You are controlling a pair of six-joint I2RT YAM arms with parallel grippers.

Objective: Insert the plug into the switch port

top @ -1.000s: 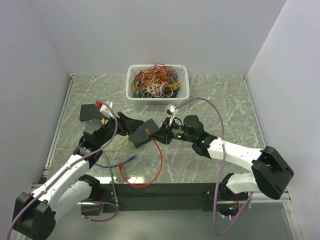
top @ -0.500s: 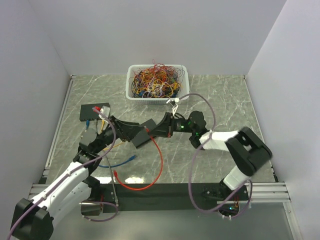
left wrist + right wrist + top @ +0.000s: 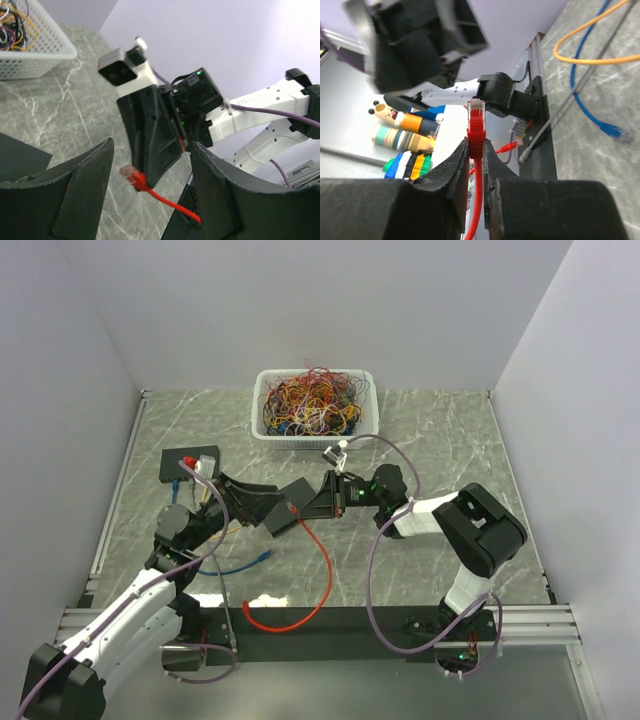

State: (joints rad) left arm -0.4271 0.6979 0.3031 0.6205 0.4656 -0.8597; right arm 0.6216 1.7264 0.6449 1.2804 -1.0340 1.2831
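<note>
Near edge: the red cable [image 3: 329, 575] loops on the counter [image 3: 450, 460] and climbs toward the middle, with a blue cable [image 3: 238, 566] loose to its left. Mid-counter: the right gripper [image 3: 308, 505] is clamped on the plug [image 3: 293, 508], pinching the red boot so the clear tip stands free beyond the fingers. The plug's long axis runs in line with that gripper, tip toward the left arm. The left gripper [image 3: 262, 504] faces it from the left, fingers apart and holding nothing; in its wrist view the plug shows in the gap, clear of both fingers. The switch [image 3: 297, 492], a black box, lies just beyond the plug; from above I cannot tell whether they touch. Judgement: the right arm holds the plug, so the insertion is its job, and the move turns on the left gripper closing on the plug so the right can let go and regrip. The tip now seems aimed past the box, not into a face. Hidden: no port shows in any view, both grippers cover the box's near edges, and what lies ahead of the tip is blurred in the right wrist view. Farther left is a second box [image 3: 190, 464] with plugs seated, possibly the real target. Far: the basket [image 3: 300, 439] of cables.
</note>
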